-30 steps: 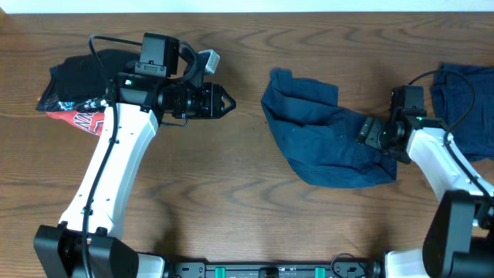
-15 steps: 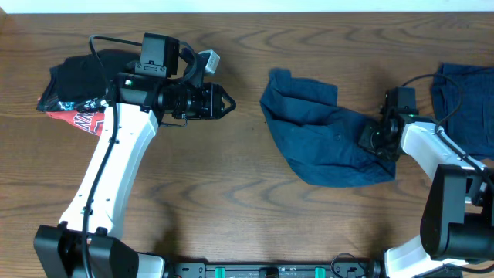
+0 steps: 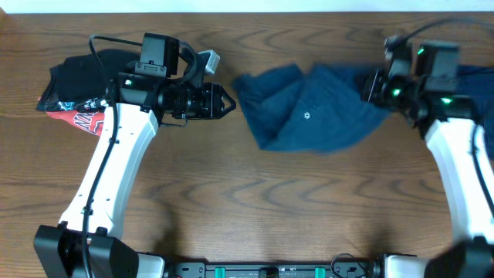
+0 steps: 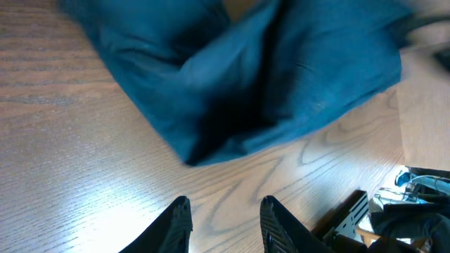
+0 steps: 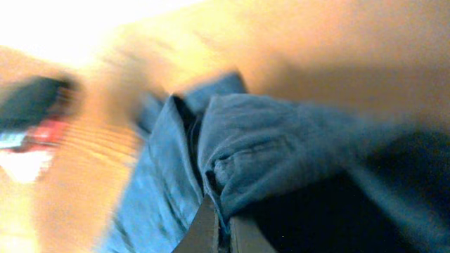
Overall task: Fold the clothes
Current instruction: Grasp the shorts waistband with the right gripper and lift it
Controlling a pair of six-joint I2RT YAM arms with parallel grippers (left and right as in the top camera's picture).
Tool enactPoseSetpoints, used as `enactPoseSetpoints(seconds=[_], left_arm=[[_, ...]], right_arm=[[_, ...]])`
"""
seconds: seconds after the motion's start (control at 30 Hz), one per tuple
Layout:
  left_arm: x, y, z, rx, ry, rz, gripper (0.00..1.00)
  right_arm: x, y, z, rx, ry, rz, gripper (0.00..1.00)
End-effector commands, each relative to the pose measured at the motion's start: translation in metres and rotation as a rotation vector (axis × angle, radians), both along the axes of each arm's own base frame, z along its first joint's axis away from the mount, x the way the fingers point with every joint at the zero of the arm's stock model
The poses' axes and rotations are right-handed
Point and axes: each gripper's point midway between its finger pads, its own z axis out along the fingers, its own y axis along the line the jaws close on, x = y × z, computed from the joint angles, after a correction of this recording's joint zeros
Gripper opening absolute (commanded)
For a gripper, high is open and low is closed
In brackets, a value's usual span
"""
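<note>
Rumpled blue shorts point(image 3: 297, 116); woodgrain table point(image 3: 309, 216)

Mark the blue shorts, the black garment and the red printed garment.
blue shorts point(image 3: 320, 127), overhead view, flat cloth near the middle.
black garment point(image 3: 77, 73), overhead view, middle of the bunched cloth.
red printed garment point(image 3: 76, 122), overhead view, red patch with white print.

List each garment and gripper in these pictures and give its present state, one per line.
blue shorts: crumpled, unfolded, one end pinched by right gripper.
right gripper: shut on blue shorts.
left gripper: open, empty, beside the shorts.
black garment: heaped, far left.
printed garment: crumpled against the black garment.
second blue garment: mostly hidden by right arm.
</note>
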Motion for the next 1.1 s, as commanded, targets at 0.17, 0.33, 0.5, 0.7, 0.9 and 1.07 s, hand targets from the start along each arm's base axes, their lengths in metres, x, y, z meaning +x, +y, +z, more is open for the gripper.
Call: enactPoseSetpoints(seconds=[0.17,0.33,0.5,0.7,0.9,1.07], left_arm=[[0.000,0.002,-0.001,0.009,-0.006,-0.005,0.36],[0.003,0.001,0.000,0.006,-0.021,-0.005,0.36],[0.004,0.001,0.001,0.006,-0.025,-0.005,0.36],[0.005,0.001,0.001,0.004,-0.032,-0.005,0.42],[0.005,0.001,0.002,0.004,-0.034,-0.005,0.41],[0.006,0.000,0.002,0.003,-0.040,-0.005,0.42]], right_arm=[[-0.039,0.053,0.102,0.049,-0.216,0.224,0.01],[-0.056,0.062,0.110,0.040,-0.228,0.268,0.01],[-0.059,0.042,0.082,-0.048,-0.111,0.164,0.01],[-0.065,0.058,0.092,-0.017,-0.170,0.279,0.01],[-0.073,0.087,0.115,0.012,-0.287,0.401,0.01],[-0.059,0.077,0.109,-0.104,-0.288,0.281,0.01]])
